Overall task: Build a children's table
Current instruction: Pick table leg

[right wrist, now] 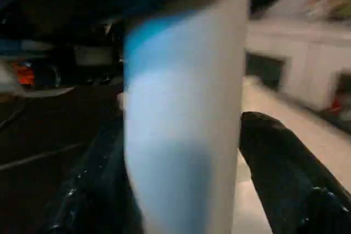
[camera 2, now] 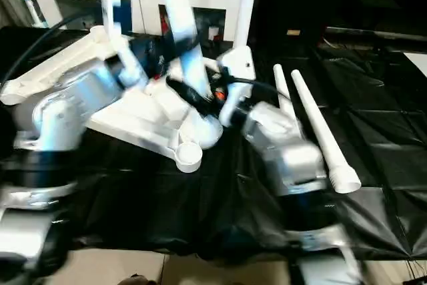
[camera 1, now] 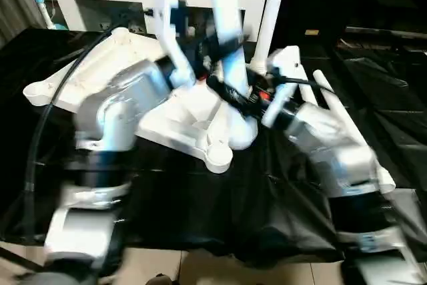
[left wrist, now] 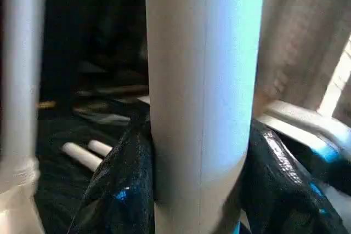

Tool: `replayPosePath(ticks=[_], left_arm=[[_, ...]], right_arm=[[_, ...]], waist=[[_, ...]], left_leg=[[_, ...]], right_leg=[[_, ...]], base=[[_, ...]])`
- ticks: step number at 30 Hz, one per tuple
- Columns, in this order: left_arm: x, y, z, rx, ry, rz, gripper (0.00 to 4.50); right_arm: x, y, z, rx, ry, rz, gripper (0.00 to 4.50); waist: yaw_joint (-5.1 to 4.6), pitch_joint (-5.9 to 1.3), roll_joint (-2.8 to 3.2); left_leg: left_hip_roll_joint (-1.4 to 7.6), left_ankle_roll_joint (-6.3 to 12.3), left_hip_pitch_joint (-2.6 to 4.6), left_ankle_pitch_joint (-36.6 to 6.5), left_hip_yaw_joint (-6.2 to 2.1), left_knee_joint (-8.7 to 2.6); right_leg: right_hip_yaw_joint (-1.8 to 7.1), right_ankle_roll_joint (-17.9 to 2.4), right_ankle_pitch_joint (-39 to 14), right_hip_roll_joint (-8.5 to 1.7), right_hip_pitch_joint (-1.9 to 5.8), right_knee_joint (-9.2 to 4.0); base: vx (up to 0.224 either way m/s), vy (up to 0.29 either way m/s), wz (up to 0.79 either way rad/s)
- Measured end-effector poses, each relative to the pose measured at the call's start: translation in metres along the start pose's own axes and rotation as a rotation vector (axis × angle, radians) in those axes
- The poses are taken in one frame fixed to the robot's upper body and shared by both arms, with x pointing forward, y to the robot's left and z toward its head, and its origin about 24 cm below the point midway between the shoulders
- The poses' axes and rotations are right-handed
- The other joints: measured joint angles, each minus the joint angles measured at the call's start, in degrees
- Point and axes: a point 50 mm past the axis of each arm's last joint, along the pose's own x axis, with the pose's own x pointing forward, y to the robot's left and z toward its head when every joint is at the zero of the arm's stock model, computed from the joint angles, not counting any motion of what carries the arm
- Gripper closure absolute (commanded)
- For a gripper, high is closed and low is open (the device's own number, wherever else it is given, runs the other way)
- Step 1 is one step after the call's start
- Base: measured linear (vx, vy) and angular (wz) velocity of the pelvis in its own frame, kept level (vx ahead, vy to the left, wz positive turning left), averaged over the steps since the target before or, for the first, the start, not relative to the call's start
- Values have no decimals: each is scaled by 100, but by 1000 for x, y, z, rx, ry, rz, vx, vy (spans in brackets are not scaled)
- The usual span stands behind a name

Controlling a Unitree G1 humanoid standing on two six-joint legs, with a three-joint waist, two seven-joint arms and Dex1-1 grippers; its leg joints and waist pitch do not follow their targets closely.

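Both grippers at one upright leg (camera 1: 225,25) in the air near the upturned tabletop (camera 1: 193,125).
Left gripper (left wrist: 200,190) clamps the leg; right gripper (right wrist: 181,190) straddles it, one finger (right wrist: 285,173) standing off.

We see smooth white plastic in the upright leg (left wrist: 203,97) and tabletop (camera 1: 193,121), glossy black fingers (left wrist: 123,190), brushed silver forearms (camera 2: 287,151), wrinkled black cloth (camera 2: 373,118).

Left end effector (left wrist: 197,190) clamped, right (right wrist: 181,190) parted
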Motion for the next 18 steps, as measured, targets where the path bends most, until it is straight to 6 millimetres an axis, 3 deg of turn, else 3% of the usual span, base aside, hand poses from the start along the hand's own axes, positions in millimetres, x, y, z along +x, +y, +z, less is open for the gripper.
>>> replayPosePath(ticks=[11, 12, 18], left_arm=[[-10, -5, 6, 10, 5, -177, 268], [-11, -5, 6, 12, 7, -182, 268], [-12, -5, 7, 20, 2, -186, 268]], right_arm=[[-20, 3, 4, 73, 118, 180, 139], [-21, 3, 2, 79, 131, 186, 169], [-20, 6, -4, 96, 163, 197, 219]], waist=[[25, 0, -12], [29, 1, -15], [47, 4, -34]], left_leg=[[0, -8, 4, 0, 0, 9], [0, -9, 4, 0, 0, 9], [1, -9, 4, 1, 0, 10]], right_leg=[[0, -3, 2, -1, 2, 13], [1, -3, 2, -1, 2, 13], [0, -2, 2, -1, 1, 15]], base=[[0, 0, 0], [0, 0, 0], [0, 0, 0]])
